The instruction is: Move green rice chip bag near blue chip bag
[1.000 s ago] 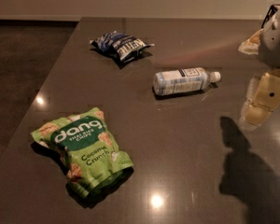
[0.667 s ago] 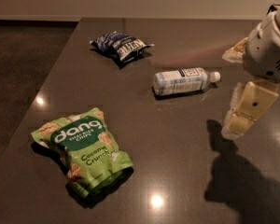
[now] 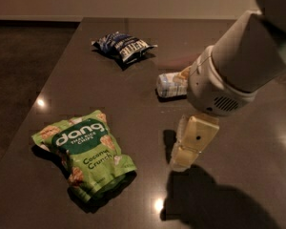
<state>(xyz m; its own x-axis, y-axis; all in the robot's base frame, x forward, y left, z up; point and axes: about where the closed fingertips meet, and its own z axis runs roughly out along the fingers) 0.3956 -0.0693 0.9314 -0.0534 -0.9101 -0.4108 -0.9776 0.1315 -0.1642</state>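
Two bags unmoved, green rice chip bag (image 3: 86, 152), blue chip bag (image 3: 124, 46), gripper (image 3: 183, 157) shifted leftward, empty, opening unclear.

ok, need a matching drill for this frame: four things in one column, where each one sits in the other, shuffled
Things
1. green rice chip bag
2. blue chip bag
3. bottle
4. gripper

Places
A. far end of the table, left of centre
B. mid-table, lying on its side, partly hidden behind the arm
C. near-left part of the table, lying flat
D. right of the green rice chip bag, nearer the camera than the bottle

Pairs: 1-C, 2-A, 3-B, 4-D
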